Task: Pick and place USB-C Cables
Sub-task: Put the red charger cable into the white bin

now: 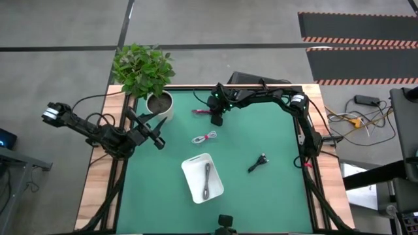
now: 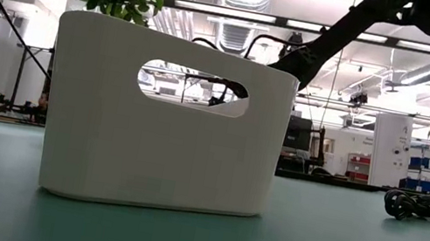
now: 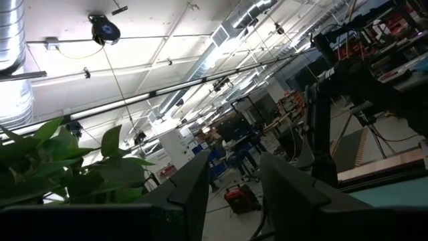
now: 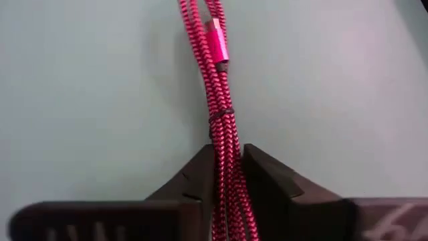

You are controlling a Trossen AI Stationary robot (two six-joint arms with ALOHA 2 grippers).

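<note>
Two dark fingers (image 4: 267, 184) of the right gripper (image 4: 229, 181) are squeezed on the red cable (image 4: 221, 100), which lies on the green table (image 1: 274, 189) at the far side. The grab looks done, so I think the next move is to lift it and carry it to the white tray (image 1: 194, 177), where the grey cable (image 1: 208, 180) already lies. The white cable (image 1: 204, 138) and the black cable (image 1: 257, 162) wait on the table. The left gripper (image 3: 231, 191) waits by the plant (image 1: 142, 68), jaws apart. No words or labels can be read.
</note>
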